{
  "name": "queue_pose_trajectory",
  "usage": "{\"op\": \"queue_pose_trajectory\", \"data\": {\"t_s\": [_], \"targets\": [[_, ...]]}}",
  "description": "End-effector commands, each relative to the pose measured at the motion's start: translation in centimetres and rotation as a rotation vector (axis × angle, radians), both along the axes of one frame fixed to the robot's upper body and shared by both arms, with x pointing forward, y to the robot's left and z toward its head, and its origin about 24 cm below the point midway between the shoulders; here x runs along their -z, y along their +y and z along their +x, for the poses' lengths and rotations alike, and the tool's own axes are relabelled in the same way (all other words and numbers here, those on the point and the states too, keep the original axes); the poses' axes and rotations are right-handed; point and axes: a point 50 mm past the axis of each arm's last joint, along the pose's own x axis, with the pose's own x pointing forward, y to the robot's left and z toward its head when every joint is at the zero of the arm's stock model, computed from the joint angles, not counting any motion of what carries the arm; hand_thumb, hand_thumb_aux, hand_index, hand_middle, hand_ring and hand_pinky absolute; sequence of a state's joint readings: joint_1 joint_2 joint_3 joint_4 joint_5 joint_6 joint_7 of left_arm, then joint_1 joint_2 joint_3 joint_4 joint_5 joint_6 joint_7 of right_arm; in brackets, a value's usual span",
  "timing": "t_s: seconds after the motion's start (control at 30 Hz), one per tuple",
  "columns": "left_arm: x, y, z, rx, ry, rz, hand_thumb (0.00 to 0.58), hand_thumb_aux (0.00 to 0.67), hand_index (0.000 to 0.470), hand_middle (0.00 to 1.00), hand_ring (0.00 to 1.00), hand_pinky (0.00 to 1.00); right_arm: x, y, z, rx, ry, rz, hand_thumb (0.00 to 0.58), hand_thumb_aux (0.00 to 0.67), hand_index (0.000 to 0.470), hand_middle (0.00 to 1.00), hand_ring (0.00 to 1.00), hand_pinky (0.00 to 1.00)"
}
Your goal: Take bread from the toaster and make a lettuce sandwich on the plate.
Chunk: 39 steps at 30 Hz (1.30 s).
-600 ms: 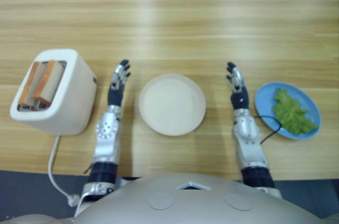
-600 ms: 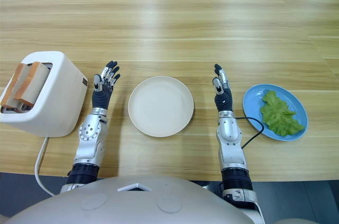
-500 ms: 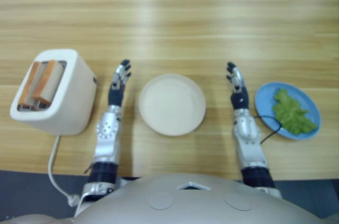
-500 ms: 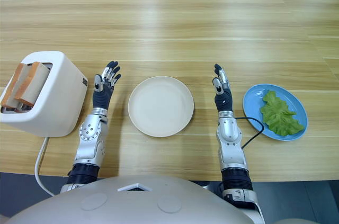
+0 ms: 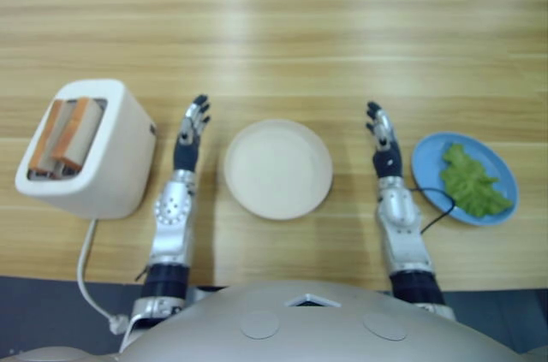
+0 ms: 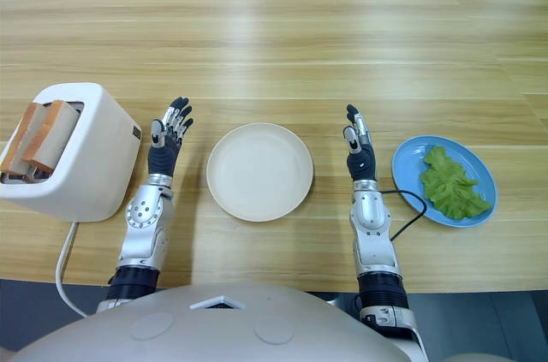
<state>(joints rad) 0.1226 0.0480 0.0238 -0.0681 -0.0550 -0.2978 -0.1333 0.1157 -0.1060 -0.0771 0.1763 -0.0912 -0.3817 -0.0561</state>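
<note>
Presently my left hand [image 6: 166,137] and right hand [image 6: 359,145] are open, empty. Between them sits the plate [image 6: 259,171] on the bench [image 6: 274,37].

Stereo pair, seemingly overhead, same table [image 6: 274,37]

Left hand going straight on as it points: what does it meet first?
Nothing, it seems: the left hand points away over bare table, with the toaster to its left and the plate to its right, both off that line.
</note>
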Motion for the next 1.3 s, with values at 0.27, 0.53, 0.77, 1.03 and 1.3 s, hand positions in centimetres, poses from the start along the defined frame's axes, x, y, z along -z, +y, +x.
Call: {"op": "queue_pose_trajectory", "data": {"t_s": [0.27,0.53,0.77,1.03,1.3], "targets": [[-22.0,10.4,-5.2,-0.093,-0.28,0.658,0.0,0.0,0.0,0.0,0.0,0.0,1.0,0.8,-0.9,0.029,0.04,0.019,0.0,0.0,0.0,0.0,0.0,0.0],[-18.1,20.4,-5.7,-0.412,0.306,1.162,0.0,0.0,0.0,0.0,0.0,0.0,1.3,0.8,-1.6,0.058,0.045,0.022,0.0,0.0,0.0,0.0,0.0,0.0],[-12.0,24.6,-5.3,-0.43,0.632,1.452,0.0,0.0,0.0,0.0,0.0,0.0,1.4,0.4,-2.5,0.095,0.048,0.018,0.0,0.0,0.0,0.0,0.0,0.0],[-9.5,23.8,-5.3,-0.29,0.722,1.389,0.0,0.0,0.0,0.0,0.0,0.0,1.5,-0.1,-2.9,0.111,0.062,0.013,0.0,0.0,0.0,0.0,0.0,0.0],[-9.4,23.6,-5.5,-0.264,0.746,1.389,0.0,0.0,0.0,0.0,0.0,0.0,1.4,-0.2,-2.8,0.112,0.062,0.007,0.0,0.0,0.0,0.0,0.0,0.0]]}}
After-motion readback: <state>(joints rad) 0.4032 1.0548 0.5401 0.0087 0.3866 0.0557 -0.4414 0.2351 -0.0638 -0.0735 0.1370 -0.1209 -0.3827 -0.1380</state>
